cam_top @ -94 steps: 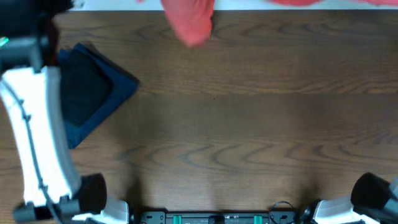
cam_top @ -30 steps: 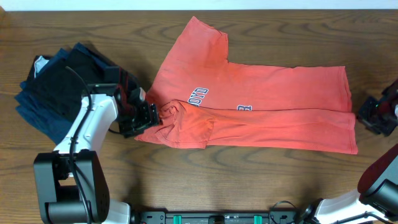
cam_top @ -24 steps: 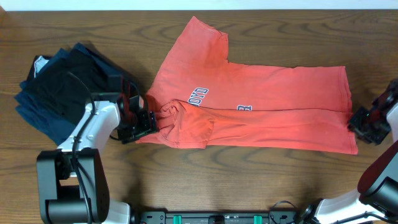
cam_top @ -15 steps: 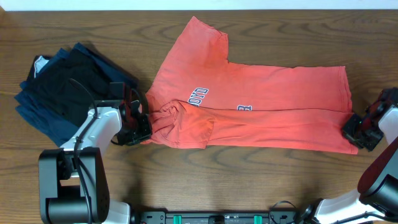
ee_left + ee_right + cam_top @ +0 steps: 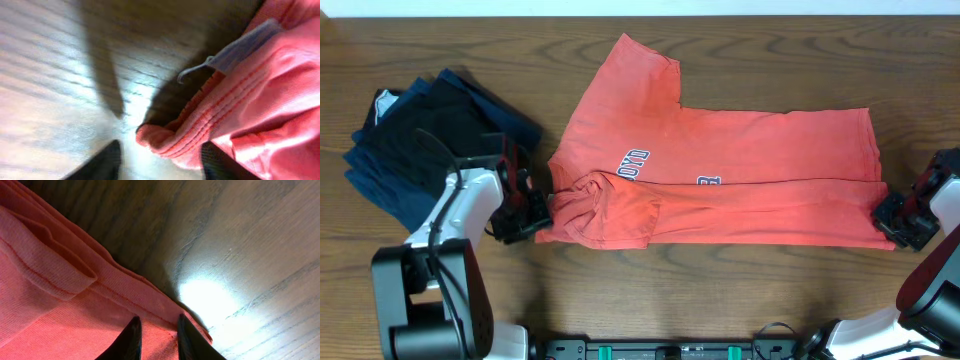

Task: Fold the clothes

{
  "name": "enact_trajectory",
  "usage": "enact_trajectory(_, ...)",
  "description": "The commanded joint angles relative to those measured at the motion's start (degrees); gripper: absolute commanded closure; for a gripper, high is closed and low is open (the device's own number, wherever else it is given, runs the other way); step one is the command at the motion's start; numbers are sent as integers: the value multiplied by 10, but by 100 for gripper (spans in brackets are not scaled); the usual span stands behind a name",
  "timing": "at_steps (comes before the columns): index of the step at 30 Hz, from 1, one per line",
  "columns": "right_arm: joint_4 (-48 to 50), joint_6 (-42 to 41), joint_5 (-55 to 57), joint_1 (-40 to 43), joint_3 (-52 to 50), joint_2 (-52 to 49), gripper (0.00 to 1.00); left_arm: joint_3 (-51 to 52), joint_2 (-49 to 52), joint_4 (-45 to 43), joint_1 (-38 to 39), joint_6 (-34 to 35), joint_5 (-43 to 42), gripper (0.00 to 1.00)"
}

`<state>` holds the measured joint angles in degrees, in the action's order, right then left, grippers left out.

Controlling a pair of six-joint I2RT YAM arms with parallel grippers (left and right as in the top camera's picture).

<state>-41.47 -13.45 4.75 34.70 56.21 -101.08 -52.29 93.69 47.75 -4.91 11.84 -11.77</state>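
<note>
The clothes, a coral-red T-shirt with navy-and-white lettering, lie across the table, their front long edge folded over. My left gripper is at the bunched left end. In the left wrist view it stands open, with a rolled hem of the shirt between the fingers, against the right one only. My right gripper sits on the shirt's front right corner. In the right wrist view it has narrow jaws parted over the stitched hem.
A pile of folded navy-blue and black garments lies at the left, just behind my left arm. A pale neck label pokes out of the shirt. Bare wood table runs along the front.
My right gripper moved in onto the shirt's front right corner. My left gripper drew back to the left, and the whole shirt shifted a little left and toward the front.
</note>
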Motion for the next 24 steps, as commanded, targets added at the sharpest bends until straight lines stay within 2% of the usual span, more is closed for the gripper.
enact_trajectory(1, -1, -10, -10, 5, 2, 7, 78, -24, -37, 10, 0, -1, -19, 41)
enact_trajectory(8, -50, 4, -55, 5, 83, 13, 64, -24, -100, 4, 19, -11, -117, 39)
enact_trajectory(11, -57, 5, -57, 5, 105, 13, 60, -23, -102, -5, 49, -15, -120, 39)
enact_trajectory(24, -57, 7, -63, 5, 97, 13, 61, -22, -6, -88, 221, -16, -99, 39)
